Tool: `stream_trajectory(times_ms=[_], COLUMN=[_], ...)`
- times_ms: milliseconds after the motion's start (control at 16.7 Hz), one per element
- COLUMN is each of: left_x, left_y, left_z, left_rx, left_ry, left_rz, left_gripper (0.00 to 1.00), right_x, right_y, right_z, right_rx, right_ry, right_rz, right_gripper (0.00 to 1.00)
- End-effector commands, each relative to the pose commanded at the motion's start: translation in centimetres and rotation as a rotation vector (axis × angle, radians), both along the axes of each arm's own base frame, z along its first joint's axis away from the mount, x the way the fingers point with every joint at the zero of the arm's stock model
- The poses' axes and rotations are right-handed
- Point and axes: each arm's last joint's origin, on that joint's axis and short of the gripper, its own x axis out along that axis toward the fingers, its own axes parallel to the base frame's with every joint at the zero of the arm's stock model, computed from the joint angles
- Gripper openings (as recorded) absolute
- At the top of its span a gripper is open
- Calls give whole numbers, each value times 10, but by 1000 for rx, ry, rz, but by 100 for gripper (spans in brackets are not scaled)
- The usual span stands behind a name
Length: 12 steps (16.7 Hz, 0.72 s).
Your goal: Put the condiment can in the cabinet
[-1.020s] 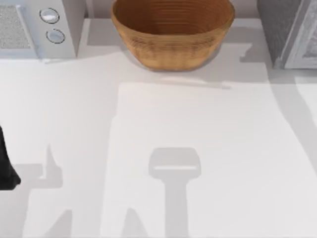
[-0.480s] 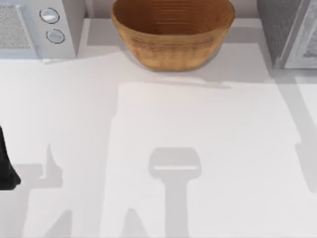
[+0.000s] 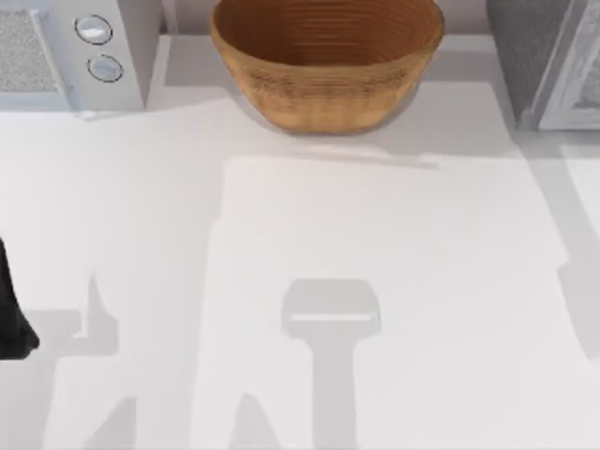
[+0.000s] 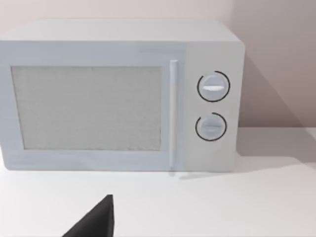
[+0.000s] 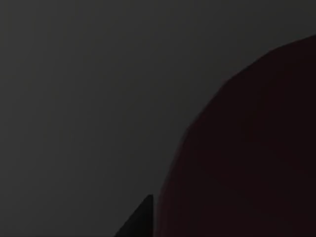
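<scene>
Main risk, as a guess: fumbling the can near the cabinet (image 3: 548,61) with nothing to check the move by. Right wrist view dark, so no telling the right hand's state, nor where the can sits; cannot say whether held, set down or already inside. If held, letting go too early or on a tilt could tip it over or roll it off toward the desk (image 3: 375,234). If already set down, pulling back carelessly could drag it out again or knock it flat. Clipping the pale door frame at the desk's far right corner could also jar the can loose. Little danger of hitting the basket (image 3: 328,61) at the middle of the far edge, well apart from the cabinet, or the microwave (image 3: 70,52) at the far left corner.

Pose: left arm (image 3: 11,309) parked low at the desk's left edge, well apart from everything else, with the left hand (image 4: 96,222) facing the microwave door and its two knobs across bare desk. Wide or narrow: cannot tell. Holding nothing that can be made out. Nothing but shadows lying across the desk's middle and near edge.
</scene>
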Motion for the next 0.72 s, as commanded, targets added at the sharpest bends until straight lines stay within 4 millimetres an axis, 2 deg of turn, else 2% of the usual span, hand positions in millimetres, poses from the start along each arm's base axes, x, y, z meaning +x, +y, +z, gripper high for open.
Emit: stream_trajectory(times_ms=[660,720], left_x=[0,0], left_y=[0,0], left_z=[0,0], left_rx=[0,0], left_ry=[0,0], left_rz=[0,0], left_gripper=[100,100], right_x=[0,0], right_y=[0,0], right_z=[0,0], right_rx=[0,0], right_ry=[0,0], right_rz=[0,0], right_gripper=[98,100])
